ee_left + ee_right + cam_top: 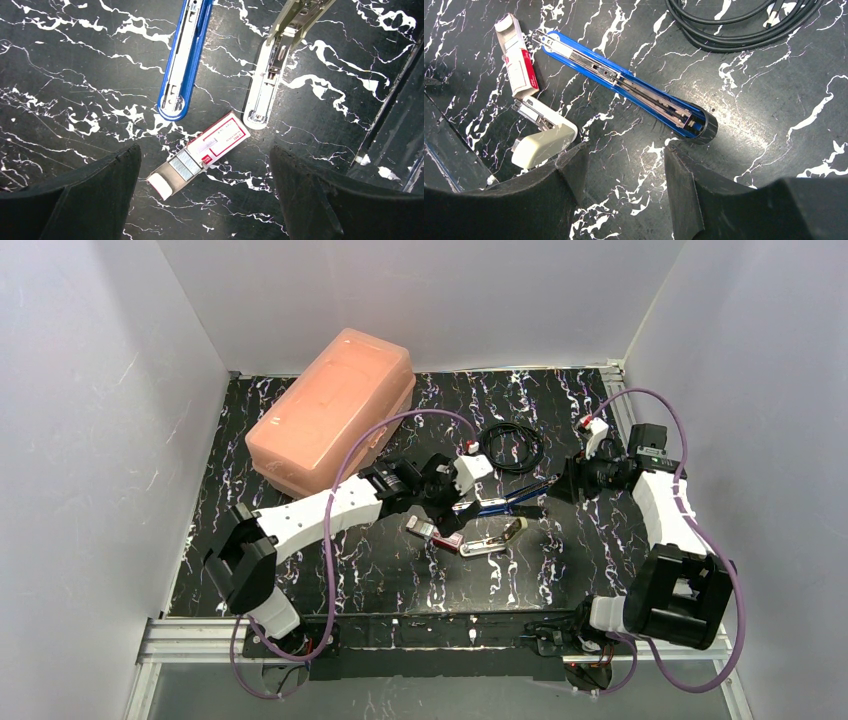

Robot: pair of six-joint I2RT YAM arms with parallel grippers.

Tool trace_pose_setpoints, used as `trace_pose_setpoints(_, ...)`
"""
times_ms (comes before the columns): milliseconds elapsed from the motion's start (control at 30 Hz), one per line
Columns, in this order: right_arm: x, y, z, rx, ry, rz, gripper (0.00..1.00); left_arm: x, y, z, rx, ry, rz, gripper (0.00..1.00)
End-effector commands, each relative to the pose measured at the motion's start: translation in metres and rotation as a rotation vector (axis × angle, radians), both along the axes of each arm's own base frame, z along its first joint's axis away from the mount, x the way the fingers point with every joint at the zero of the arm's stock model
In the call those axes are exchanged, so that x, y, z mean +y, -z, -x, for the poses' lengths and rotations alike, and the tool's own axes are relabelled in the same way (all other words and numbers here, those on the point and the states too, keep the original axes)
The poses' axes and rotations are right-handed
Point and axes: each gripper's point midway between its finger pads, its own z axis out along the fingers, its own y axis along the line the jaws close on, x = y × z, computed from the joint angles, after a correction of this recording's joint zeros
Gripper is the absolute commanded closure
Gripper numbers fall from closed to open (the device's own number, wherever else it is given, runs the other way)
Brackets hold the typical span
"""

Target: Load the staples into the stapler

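The staples (220, 137) are a small red-and-white box lying flat on the mat, its grey tray (181, 166) pulled out with staple strips showing. My left gripper (205, 149) hovers over it, open wide, both fingers clear of the box. A blue stapler (624, 80) lies open with its metal channel facing up. Its black rear end sits just beyond my right gripper (625, 150), which is open with only mat between the fingers. In the top view the staples (432, 530) lie below the blue stapler (500, 502), just under the left gripper.
A cream stapler (495, 540) lies opened out next to the box, its metal base showing (270, 75). A coiled black cable (510, 445) lies behind the blue stapler. A large salmon-pink plastic case (335, 410) stands at the back left. White walls close in the mat.
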Motion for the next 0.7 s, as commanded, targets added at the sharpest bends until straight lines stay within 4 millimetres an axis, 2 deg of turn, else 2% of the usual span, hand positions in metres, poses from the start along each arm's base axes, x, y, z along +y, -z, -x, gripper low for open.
trace_pose_setpoints(0,-0.001,-0.010,-0.002,-0.051,-0.004,0.004,0.35,-0.004,-0.012,0.008,0.005,0.046,0.077,0.02)
trace_pose_setpoints(233,0.001,-0.016,0.000,-0.073,0.001,-0.001,0.35,0.002,0.005,0.026,0.030,0.178,0.122,0.02)
trace_pose_setpoints(467,0.003,-0.017,0.003,-0.067,-0.019,-0.006,0.35,0.002,0.017,0.021,0.049,0.212,0.110,0.02)
trace_pose_setpoints(667,0.004,-0.012,0.016,-0.078,-0.110,0.034,0.34,-0.001,0.016,0.025,0.084,0.248,0.123,0.02)
